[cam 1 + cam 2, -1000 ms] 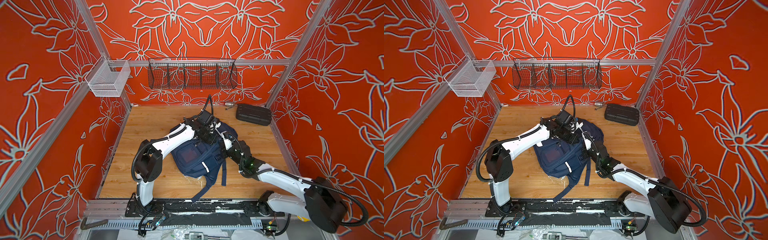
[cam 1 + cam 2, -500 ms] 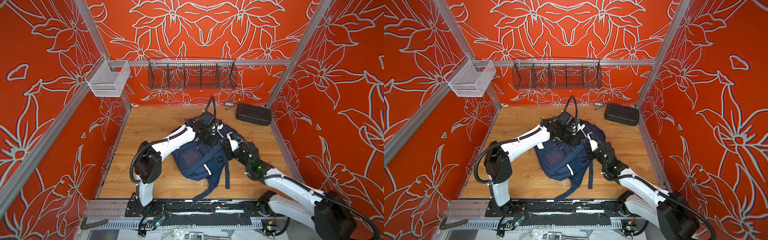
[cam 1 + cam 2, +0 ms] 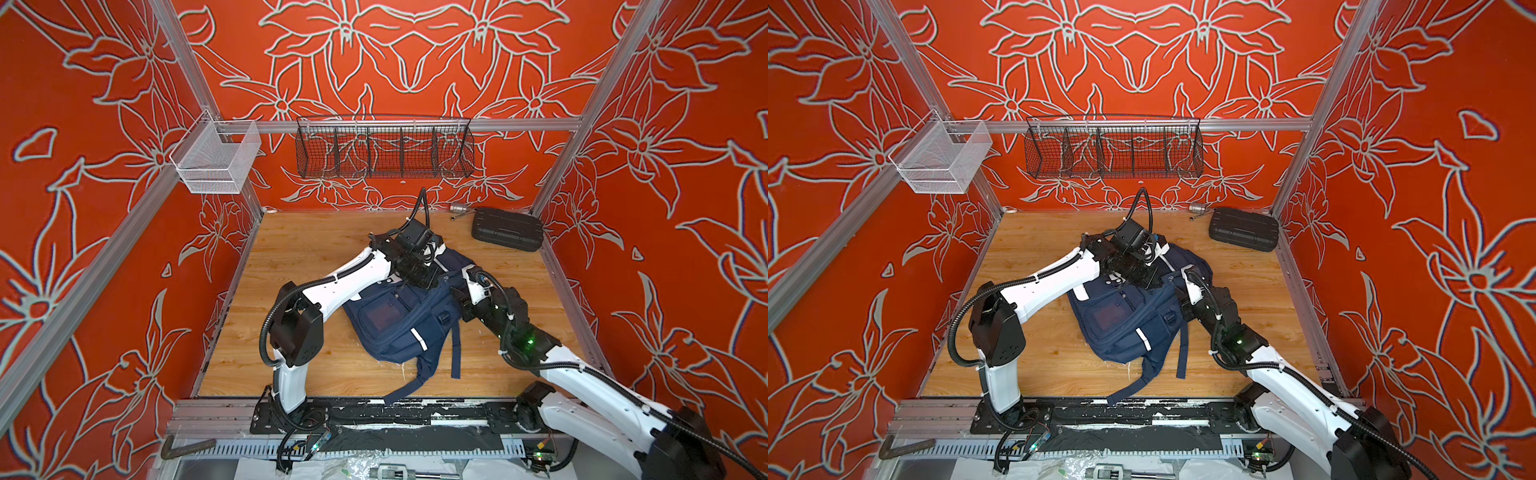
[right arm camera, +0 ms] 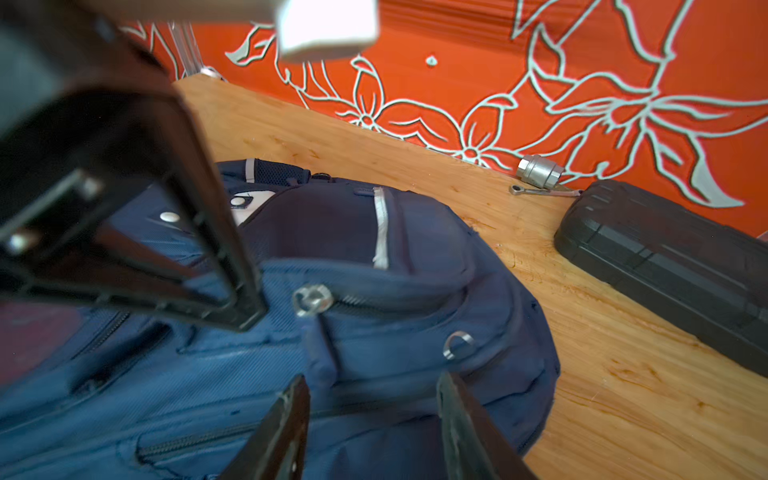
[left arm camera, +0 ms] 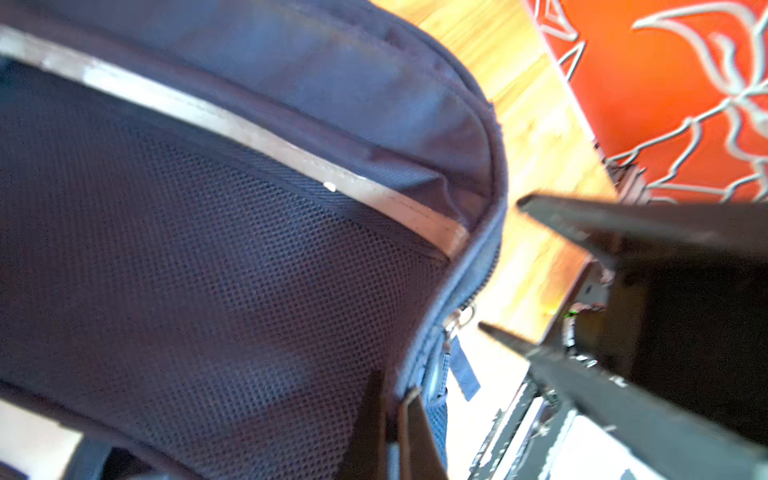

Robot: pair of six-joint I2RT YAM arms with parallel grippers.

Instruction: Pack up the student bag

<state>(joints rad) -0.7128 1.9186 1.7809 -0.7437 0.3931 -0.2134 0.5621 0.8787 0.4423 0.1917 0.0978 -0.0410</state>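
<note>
- left tool pinched narrow on the student bag at its zip edge.
- right tool stands half wide just by the bag's right side, holding nothing.
- student bag lies mid desk; black case well apart, near the back wall.

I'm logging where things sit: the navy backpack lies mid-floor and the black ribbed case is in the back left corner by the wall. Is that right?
Not quite. The black ribbed case is in the back right corner by the wall, as both top views show. The navy backpack does lie mid-floor.
</note>
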